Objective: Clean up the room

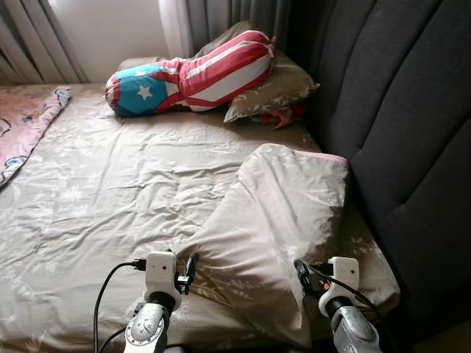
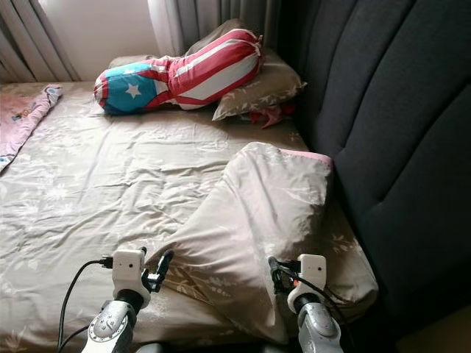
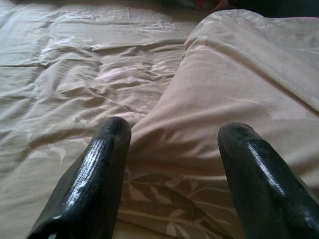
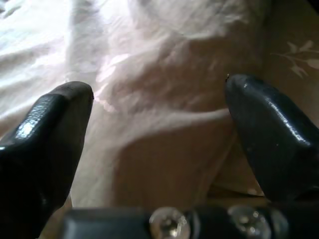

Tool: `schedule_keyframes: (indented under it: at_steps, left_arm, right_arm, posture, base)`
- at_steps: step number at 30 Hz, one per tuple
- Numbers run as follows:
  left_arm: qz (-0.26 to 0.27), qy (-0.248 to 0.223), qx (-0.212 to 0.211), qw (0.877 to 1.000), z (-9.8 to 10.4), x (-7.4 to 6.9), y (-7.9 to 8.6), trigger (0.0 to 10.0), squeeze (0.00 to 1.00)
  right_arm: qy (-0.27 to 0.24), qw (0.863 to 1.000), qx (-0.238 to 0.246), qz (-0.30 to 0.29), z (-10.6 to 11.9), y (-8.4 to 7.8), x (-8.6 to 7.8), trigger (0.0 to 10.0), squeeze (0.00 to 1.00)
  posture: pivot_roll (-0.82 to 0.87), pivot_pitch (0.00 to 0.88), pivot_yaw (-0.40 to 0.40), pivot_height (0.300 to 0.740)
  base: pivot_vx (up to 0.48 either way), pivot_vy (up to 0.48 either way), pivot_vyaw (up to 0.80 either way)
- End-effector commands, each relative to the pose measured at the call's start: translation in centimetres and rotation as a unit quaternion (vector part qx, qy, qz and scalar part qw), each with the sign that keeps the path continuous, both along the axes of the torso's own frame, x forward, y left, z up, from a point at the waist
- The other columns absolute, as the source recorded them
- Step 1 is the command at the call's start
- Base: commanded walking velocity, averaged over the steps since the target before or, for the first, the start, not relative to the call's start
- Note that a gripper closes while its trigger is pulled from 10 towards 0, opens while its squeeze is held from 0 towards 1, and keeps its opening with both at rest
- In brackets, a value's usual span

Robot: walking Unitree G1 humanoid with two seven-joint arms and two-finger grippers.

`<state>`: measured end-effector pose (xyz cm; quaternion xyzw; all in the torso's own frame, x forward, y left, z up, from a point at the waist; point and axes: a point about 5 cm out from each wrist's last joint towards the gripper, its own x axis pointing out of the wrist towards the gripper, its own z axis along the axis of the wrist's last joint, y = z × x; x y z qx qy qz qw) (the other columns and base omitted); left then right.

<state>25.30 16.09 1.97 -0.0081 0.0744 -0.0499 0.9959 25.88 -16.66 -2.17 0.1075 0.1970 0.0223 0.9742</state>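
Observation:
A beige leaf-print pillow (image 1: 272,228) lies slanted on the bed near the dark headboard. My left gripper (image 1: 190,271) is open at the pillow's near left corner, its black fingers (image 3: 94,174) spread over the pillow's edge (image 3: 239,94). At the pillow's near right side my right gripper (image 1: 302,276) is open too, with the pillow cloth (image 4: 159,124) between its fingers (image 4: 55,129). Neither holds the pillow.
The wrinkled beige bed sheet (image 1: 110,191) spreads to the left. A red, white and blue star bolster (image 1: 191,73) and a second beige pillow (image 1: 276,88) lie at the far end. A pink blanket (image 1: 22,125) sits far left. The dark padded headboard (image 1: 412,147) stands on the right.

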Motion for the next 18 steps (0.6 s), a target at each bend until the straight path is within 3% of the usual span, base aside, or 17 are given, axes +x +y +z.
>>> schedule_keyframes:
  at_steps: [1,10,11,17,18]
  left_arm:
    - [-0.005,0.003,0.004,1.0,0.1,-0.1,0.0,10.0,0.0]
    - [-0.013,-0.004,0.013,1.0,0.5,0.1,0.2,10.0,0.0]
    - [-0.015,-0.006,0.015,1.0,0.6,0.1,0.2,10.0,0.0]
    - [-0.017,-0.005,0.02,1.0,0.7,-0.2,0.5,10.0,0.0]
    - [-0.018,-0.006,0.022,1.0,0.7,-0.4,0.6,10.0,0.0]
  right_arm:
    - [0.002,1.0,0.018,0.002,0.2,0.2,0.4,10.0,1.0]
    - [0.035,0.995,0.092,-0.017,-0.1,0.6,0.7,10.0,1.0]
    - [0.041,0.994,0.102,-0.012,-0.2,0.8,0.8,10.0,0.0]
    - [0.077,0.993,0.093,-0.006,-0.8,0.9,0.4,10.0,0.0]
    - [0.089,0.99,0.109,-0.014,-1.0,0.9,0.3,10.0,0.0]
  posture:
    - [-0.07,0.051,-0.044,0.654]
    - [-0.06,0.051,-0.033,0.654]
    - [-0.06,0.055,-0.03,0.654]
    - [-0.04,0.074,-0.025,0.654]
    - [-0.03,0.083,-0.022,0.654]
  base:
    - [0.0,0.0,0.0]
    - [0.0,0.0,0.0]
    - [0.0,0.0,0.0]
    - [0.0,0.0,0.0]
    - [0.0,0.0,0.0]
